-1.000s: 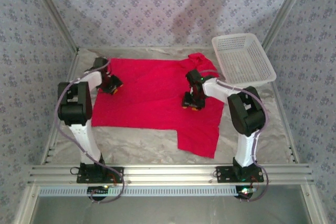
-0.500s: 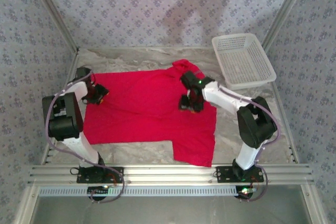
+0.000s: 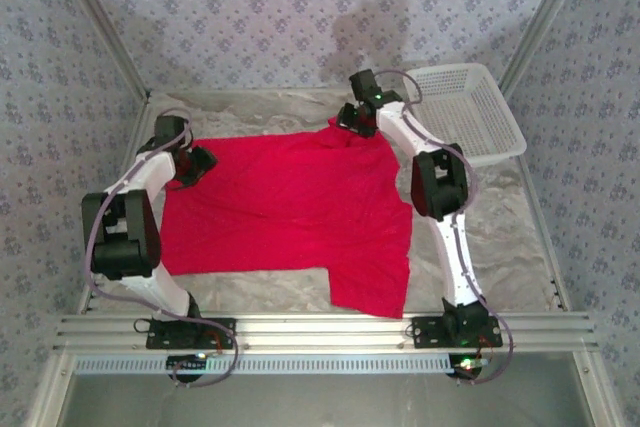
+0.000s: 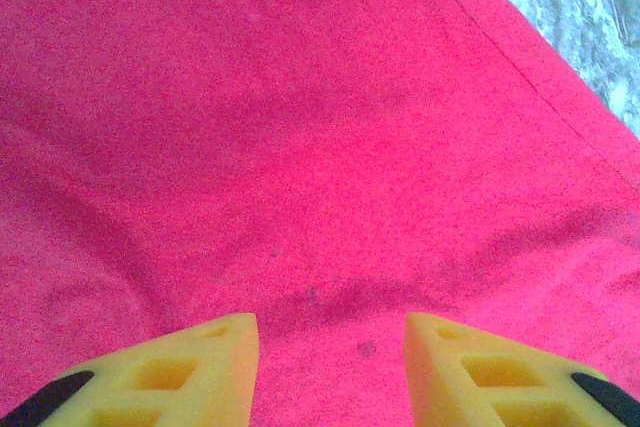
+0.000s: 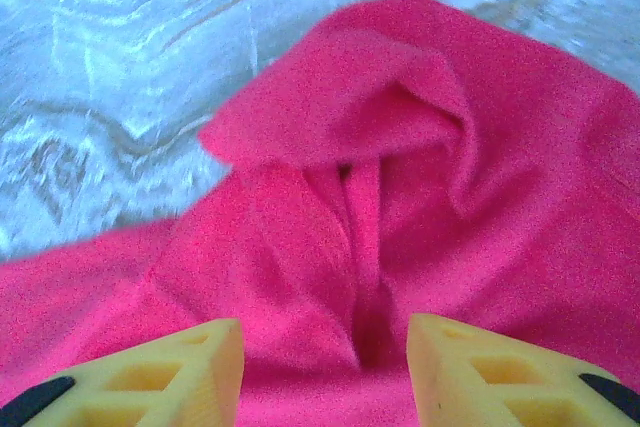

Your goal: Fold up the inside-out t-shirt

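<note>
You can see a white basket [image 3: 470, 107] with lots of little holes. It sits at the far right corner, on a shiny grey sheet [image 3: 500, 237]. The sheet is smooth and lies flat under everything. Up close, it looks silvery with wavy lines on it. Walls [image 3: 250, 7] stand at the back and on both sides. They have pale paper with small flower shapes all over. A soft dark shadow [image 3: 370, 32] falls on the back wall. Long silver metal bars [image 3: 320, 332] run along the near edge.
</note>
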### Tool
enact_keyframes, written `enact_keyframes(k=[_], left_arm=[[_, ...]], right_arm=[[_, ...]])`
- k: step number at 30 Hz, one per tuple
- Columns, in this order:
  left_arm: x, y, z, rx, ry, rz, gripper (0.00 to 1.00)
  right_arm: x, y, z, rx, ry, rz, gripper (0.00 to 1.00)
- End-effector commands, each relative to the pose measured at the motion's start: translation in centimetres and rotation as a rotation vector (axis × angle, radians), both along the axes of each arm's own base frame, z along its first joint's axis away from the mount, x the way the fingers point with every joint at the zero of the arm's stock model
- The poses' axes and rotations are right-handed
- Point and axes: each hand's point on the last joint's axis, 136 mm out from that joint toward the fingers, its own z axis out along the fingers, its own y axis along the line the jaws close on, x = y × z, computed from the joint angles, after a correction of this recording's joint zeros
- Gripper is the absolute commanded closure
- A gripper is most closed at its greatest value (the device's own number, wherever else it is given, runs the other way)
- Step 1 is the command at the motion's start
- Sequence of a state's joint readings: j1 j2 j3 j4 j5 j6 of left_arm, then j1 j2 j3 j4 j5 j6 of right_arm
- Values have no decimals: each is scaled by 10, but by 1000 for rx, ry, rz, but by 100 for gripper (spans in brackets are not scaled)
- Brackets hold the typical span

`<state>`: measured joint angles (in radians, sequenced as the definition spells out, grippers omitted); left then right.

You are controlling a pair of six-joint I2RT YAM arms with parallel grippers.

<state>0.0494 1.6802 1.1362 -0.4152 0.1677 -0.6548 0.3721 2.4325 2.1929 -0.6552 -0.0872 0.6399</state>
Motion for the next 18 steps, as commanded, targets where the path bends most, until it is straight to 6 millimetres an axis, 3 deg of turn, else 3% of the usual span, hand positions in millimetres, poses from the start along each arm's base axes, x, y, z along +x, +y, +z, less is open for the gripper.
enact_keyframes(k=[1,7,8,11,13,18], left_arm=[[2,-7,0,8,-6,-33,58],[-1,-10,-10,-7,16,-37,59],[-2,-11,-10,-9,17,-39,59],[-3,-12,-11,-8,20,-41,59],[-4,-11,-11,-7,23,-41,59],[-6,-11,-15,6,27,-41,59]], right_arm=[[8,15,-1,35,7,-15,53],[17,20,-21,80,24,-44,57],[17,21,-23,88,28,-45,61],[22,21,-20,113,23,-63,86],[29,21,-7,150,4,-75,100],[62,30,49,364,-134,-125,100]])
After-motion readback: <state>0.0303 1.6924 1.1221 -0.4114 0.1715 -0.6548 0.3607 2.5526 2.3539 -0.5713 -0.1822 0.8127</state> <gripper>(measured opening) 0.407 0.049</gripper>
